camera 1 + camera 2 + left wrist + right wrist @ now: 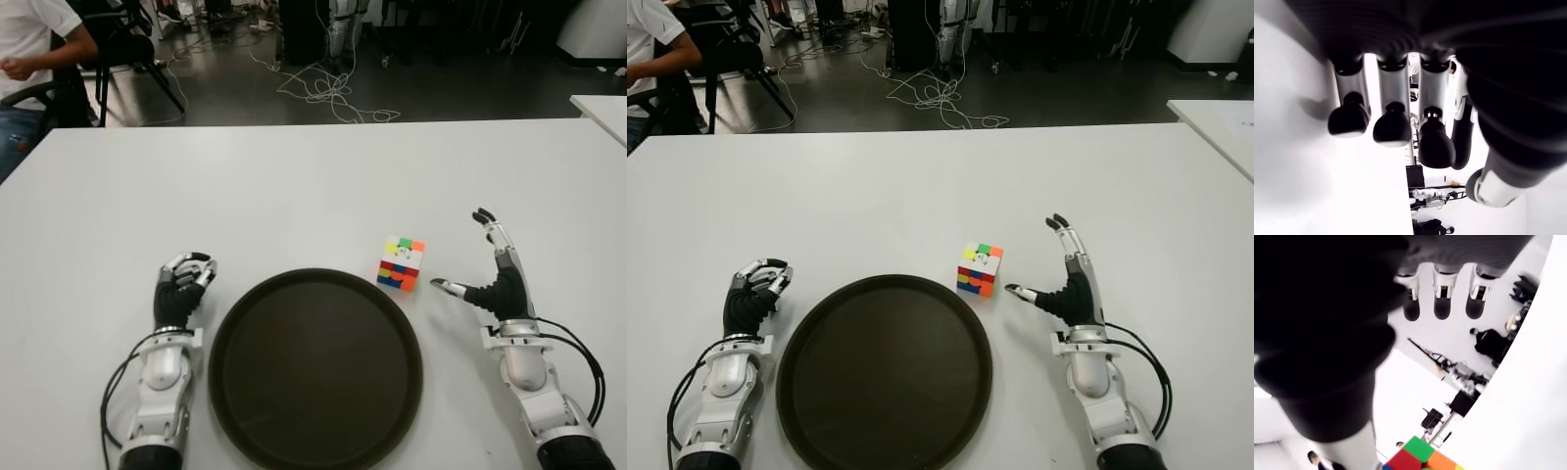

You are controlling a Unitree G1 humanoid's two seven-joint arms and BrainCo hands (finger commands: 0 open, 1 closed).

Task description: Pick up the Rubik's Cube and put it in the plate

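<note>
Plate (315, 446): dark, round and empty, at the near edge of the desk (294, 186), midway between the two hands; its place makes for a short carry from the cube
Left hand (182, 290): shows just left of the plate's rim, fingers curled in and holding nothing; it looks idle, kept clear of the work
Right hand (495, 284): shows to the right of the plate, fingers spread and pointing away from the robot, thumb stretched toward the cube; empty, and posed as if ready to close round the cube from its right side
Cube (402, 263): on the desk just past the plate's far-right rim, close to it but outside it, apart from the thumb tip; not yet picked up
Step in hand: the reach, I judge; the grasp has not begun
Next move calls for: sliding the right hand left until thumb and fingers flank the cube, then closing
Risk: a nudge from the thumb could push the cube against the rim
Far side: bare desk to the far edge, then floor with cables; a seated person (34, 44) past the far-left corner
</note>
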